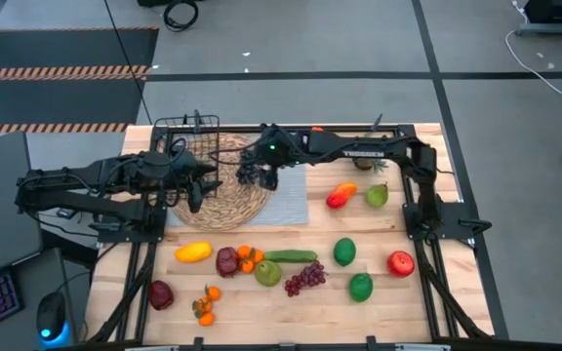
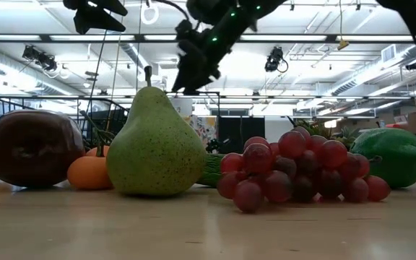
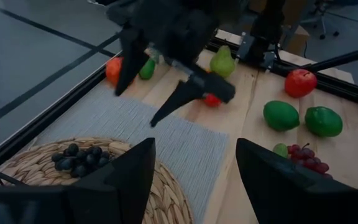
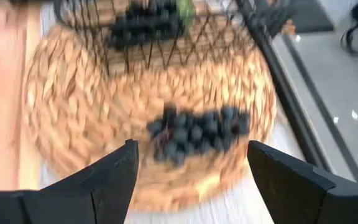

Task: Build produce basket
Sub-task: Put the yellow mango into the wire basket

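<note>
A bunch of dark grapes point(image 1: 252, 174) lies on the round woven mat point(image 1: 218, 200), near its right edge; it also shows in the right wrist view point(image 4: 194, 134) and the left wrist view point(image 3: 79, 158). My right gripper point(image 1: 264, 166) hovers open just above the bunch point(image 4: 191, 165) and touches nothing. My left gripper point(image 1: 196, 190) is open over the mat's left part point(image 3: 194, 180). The black wire basket point(image 1: 185, 132) stands at the mat's far left edge point(image 4: 154, 31). More produce sits on the near table: pear point(image 1: 267, 273), red grapes point(image 1: 305, 278), limes point(image 1: 344, 252), red apple point(image 1: 401, 263).
A grey ribbed mat point(image 1: 281, 200) lies under the woven one. An orange-red mango point(image 1: 341, 195), a green pear point(image 1: 377, 195) and a pineapple point(image 1: 369, 164) sit on the right. A yellow mango point(image 1: 193, 252), cucumber point(image 1: 291, 256) and oranges point(image 1: 205, 307) crowd the near side.
</note>
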